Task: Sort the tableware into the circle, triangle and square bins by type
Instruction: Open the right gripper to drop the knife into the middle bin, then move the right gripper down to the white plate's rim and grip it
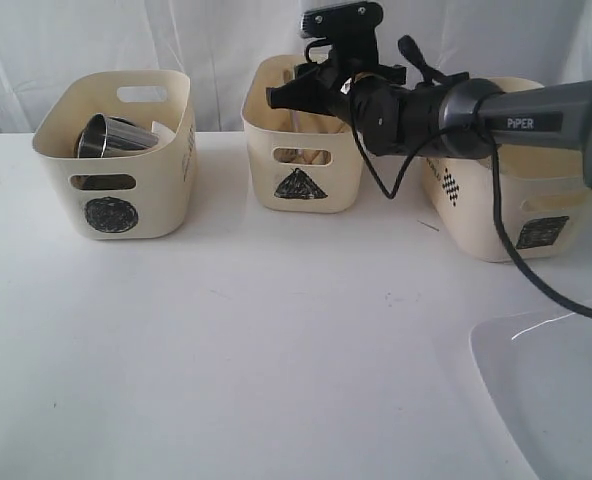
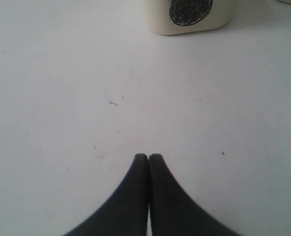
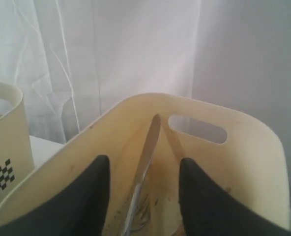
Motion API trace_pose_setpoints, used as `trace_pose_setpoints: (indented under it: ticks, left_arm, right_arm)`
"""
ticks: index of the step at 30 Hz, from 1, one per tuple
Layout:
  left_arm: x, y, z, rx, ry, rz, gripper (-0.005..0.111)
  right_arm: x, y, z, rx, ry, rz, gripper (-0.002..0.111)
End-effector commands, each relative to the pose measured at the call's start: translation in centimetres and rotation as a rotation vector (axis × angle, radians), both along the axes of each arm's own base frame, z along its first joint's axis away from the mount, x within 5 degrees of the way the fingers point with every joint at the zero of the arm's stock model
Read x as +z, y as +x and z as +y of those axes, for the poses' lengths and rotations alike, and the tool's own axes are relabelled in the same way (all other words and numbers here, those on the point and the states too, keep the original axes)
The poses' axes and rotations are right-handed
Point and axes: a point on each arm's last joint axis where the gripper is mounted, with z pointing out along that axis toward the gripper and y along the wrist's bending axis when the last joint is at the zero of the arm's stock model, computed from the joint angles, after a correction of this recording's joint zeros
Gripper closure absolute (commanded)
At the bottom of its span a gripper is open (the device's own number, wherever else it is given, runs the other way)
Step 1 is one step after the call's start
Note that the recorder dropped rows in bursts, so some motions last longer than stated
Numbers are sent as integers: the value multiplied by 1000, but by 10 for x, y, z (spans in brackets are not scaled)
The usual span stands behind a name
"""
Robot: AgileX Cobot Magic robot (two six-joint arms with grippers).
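One knife (image 3: 146,147) leans inside the triangle bin (image 1: 266,170) at twelve o'clock on the table (image 1: 276,330), where cutlery seemingly belongs, the right tool (image 3: 143,161) hanging released just above it, the left tool (image 2: 149,157) clenched on nothing.

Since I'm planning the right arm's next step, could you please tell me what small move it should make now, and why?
Probably lift the right gripper straight up out of the triangle bin. Its jaws stand apart, and the steel utensil between them leans on the bin's wall, apparently touching neither finger, so it looks released. Rising straight should avoid knocking it.
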Motion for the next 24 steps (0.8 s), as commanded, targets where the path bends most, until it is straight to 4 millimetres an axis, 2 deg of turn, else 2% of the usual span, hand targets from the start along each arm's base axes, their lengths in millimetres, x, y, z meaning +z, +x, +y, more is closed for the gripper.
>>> trace_pose_setpoints:
  ticks: [1,4,7,9,13,16,19,24]
  left_arm:
    - [0,0,-1,-1,-18,-3,107]
    - [0,0,-1,-1,-18,-3,107]
    - [0,0,-1,-1,-18,-3,107]
    - [0,0,-1,-1,-18,-3,107]
    - [0,0,-1,-1,-18,-3,107]
    - [0,0,-1,-1,-18,-3,107]
    - [0,0,-1,-1,-18,-3,107]
    - [0,0,-1,-1,-18,-3,107]
  right_arm:
    - [37,-14,-3,36,12,83,65]
    - [58,-35,-3,98,-6,237,72]
    - [81,-57,-5,150,-52,337,91]
    - [93,-72,-9,169,-95,377,109]
    - [102,-98,-22,106,-71,437,108]
    - [94,-127,-40,-9,-77,506,108]
    - [89,-165,-62,-113,-113,504,108]
    - [96,-245,-101,-280,-124,459,108]
